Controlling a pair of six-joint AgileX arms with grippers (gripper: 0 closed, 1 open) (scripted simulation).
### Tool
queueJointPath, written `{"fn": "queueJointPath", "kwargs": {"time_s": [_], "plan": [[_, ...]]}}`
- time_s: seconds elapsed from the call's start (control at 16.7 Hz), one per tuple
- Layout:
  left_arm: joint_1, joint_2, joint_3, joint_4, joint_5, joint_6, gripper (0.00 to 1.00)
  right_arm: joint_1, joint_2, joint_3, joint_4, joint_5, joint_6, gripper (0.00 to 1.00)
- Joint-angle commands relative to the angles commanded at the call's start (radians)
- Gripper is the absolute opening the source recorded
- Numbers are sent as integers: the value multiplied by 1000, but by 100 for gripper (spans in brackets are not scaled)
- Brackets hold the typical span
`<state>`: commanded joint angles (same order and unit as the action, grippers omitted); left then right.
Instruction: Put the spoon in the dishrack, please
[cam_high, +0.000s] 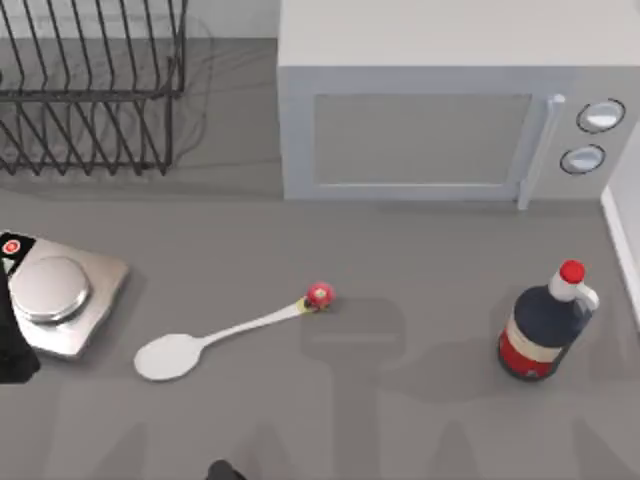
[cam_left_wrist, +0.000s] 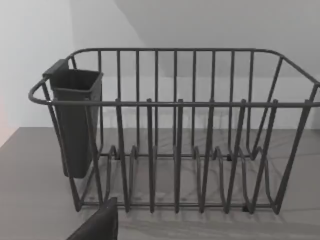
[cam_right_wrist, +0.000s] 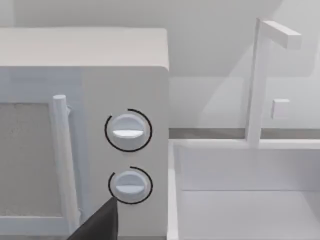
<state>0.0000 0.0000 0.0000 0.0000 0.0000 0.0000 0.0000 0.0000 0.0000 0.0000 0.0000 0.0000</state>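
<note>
Logging the spoon (cam_high: 225, 333) as lying flat on the bare table (cam_high: 420, 420) in front of the microwave (cam_high: 430, 130), with the bowl (cam_high: 168, 357) farther from the microwave and off to its left, and the red-and-yellow knob (cam_high: 318, 295) nearer the microwave door. Noting nothing touching the slim handle, which is probably leaving it free for a grasp from above. Placing the dishrack (cam_high: 100, 95) just left of the microwave along the same back line, well apart from the spoon, open at the top and so likely accepting a drop from above. Observing, in the left wrist view, a dark cutlery cup (cam_left_wrist: 75, 120) hooked on one end wall of the rack, a plausible slot for the spoon. Recording the silver scale (cam_high: 60, 295) front-left of the microwave, near the bowl but apart from it, and the bottle (cam_high: 545, 325) front-right of the microwave, clear of the likely carry path. Reading the left gripper (cam_left_wrist: 97, 225) as facing the dishrack and the right gripper (cam_right_wrist: 97, 222) as facing the microwave dials, neither at the spoon; not being able to tell whether either pincer is wide or narrow. Judging the pick as not yet begun.
</note>
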Motion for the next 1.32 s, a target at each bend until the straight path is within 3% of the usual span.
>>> {"fn": "queueJointPath", "kwargs": {"time_s": [0.24,0.48,1.32], "plan": [[-14,31,31,-22,2,12,100,0,0,0,0,0,0,100],[-85,220,213,-145,5,77,100,0,0,0,0,0,0,100],[-476,1622,1235,-918,5,459,100,0,0,0,0,0,0,100]]}}
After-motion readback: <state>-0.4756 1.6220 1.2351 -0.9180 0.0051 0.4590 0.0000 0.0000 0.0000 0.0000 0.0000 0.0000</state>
